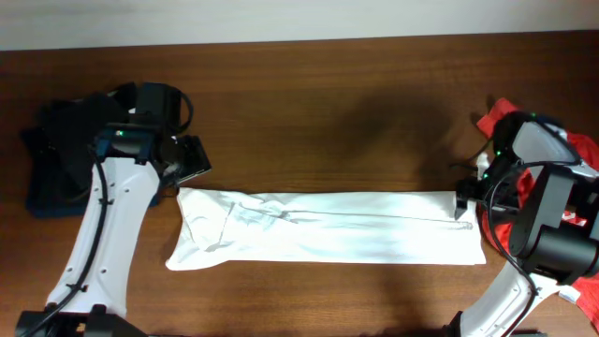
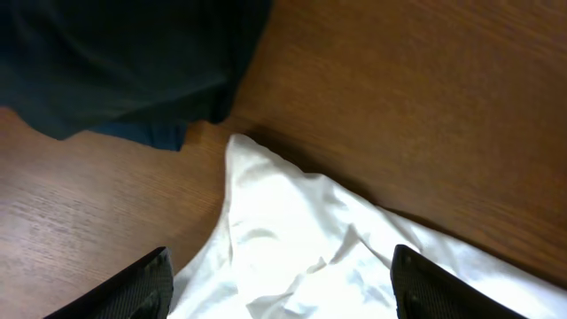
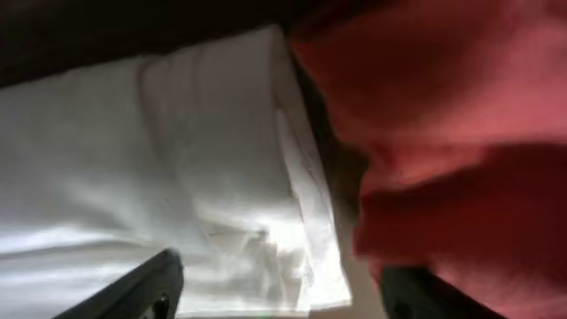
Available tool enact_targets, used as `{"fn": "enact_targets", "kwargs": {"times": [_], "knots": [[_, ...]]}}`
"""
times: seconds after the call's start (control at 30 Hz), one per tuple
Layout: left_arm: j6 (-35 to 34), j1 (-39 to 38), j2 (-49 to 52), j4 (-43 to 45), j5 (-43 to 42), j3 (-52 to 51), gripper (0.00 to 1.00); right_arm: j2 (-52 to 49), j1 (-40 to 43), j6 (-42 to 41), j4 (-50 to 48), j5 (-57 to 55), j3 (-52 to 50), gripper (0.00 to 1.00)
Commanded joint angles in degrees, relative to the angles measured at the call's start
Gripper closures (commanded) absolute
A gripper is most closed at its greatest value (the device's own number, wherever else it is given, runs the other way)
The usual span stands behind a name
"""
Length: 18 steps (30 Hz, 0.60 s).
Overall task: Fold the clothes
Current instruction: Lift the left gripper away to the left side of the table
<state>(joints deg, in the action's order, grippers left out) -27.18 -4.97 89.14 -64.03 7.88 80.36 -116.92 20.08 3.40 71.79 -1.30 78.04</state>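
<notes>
- From above, the left arm (image 1: 98, 234) and right arm (image 1: 547, 225) are closest. The left pincer (image 1: 190, 161) hangs by the top left corner of the white cloth (image 1: 328, 227). The right pincer (image 1: 465, 198) is at its right end.
- The white cloth lies flat on the brown surface (image 1: 328, 94), folded into one long strip. A blue cloth (image 1: 51, 164) sits far left, a red cloth (image 1: 493, 120) far right.
- Left wrist: the black fingers (image 2: 133, 288) are spread wide, so the left pincer is released and holds nothing. The white corner lies just under it, with the blue cloth close behind.
- Right wrist: the fingers (image 3: 146, 283) are wide apart too, so the right pincer is released. The white end lies under it. The red cloth is right beside that edge; it is too blurry to see if they touch.
- I think the next step is folding the strip shorter. To do it well, a pincer should pinch all the layers at its end, lift only a little, and keep the edges lined up. The right one must not grab the red cloth.
</notes>
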Motion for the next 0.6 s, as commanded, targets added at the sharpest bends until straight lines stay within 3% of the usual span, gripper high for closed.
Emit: {"fn": "enact_targets", "kwargs": {"times": [0.0,0.37,0.57], "knots": [[0.52,0.37,0.35,0.24,-0.59,-0.66,0.22,0.94,0.26,2.58,-3.93,-0.9,-5.73,0.23],[0.52,0.37,0.35,-0.59,-0.59,-0.66,0.22,0.96,0.2,0.2,-7.45,2.58,-9.01,0.24],[0.52,0.37,0.35,-1.9,-0.59,-0.66,0.22,1.38,0.15,-0.66,-0.35,2.89,-2.27,0.27]]}}
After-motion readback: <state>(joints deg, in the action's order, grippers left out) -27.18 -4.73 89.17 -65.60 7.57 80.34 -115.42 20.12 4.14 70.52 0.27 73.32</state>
